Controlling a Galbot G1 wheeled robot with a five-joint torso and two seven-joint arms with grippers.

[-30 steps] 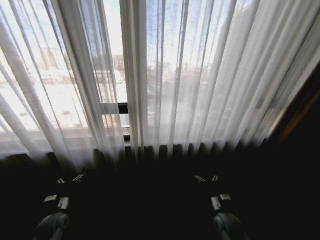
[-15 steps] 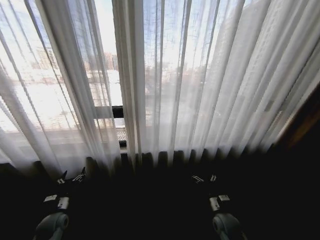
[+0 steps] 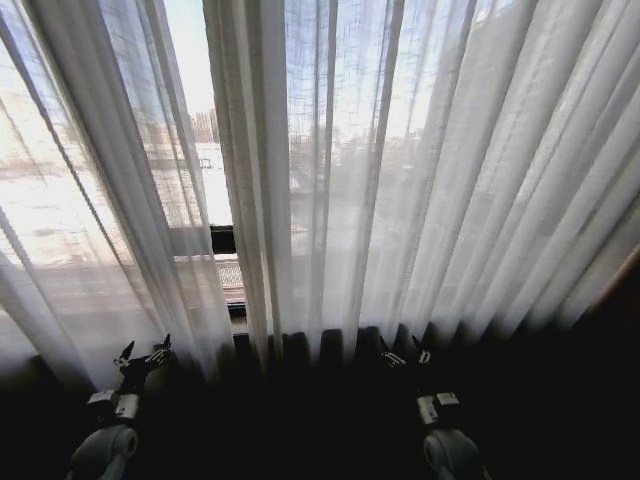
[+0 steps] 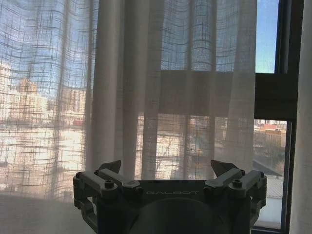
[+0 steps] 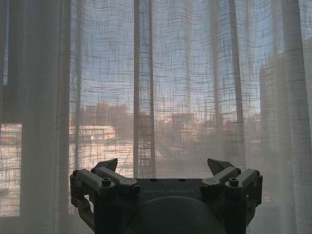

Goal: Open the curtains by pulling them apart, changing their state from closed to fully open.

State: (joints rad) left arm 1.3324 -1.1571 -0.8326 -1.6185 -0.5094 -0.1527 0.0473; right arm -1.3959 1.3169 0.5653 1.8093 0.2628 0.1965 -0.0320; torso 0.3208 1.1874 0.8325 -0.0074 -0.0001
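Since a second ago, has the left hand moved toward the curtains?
Yes, forward: the left hand now overlaps the hem of the curtains, having been short of it.

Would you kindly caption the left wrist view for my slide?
Open left gripper facing the sheer white pleated curtains, a narrow gap baring the dark window frame.

One word can be read: "GALBOT", in raised letters of the same dark grey colour on the body of the dark grey metal left gripper (image 4: 169,171), just behind its open fingers. The dark grey metal right gripper (image 5: 165,169) carries a similar mark at the same place, but there it is fainter.
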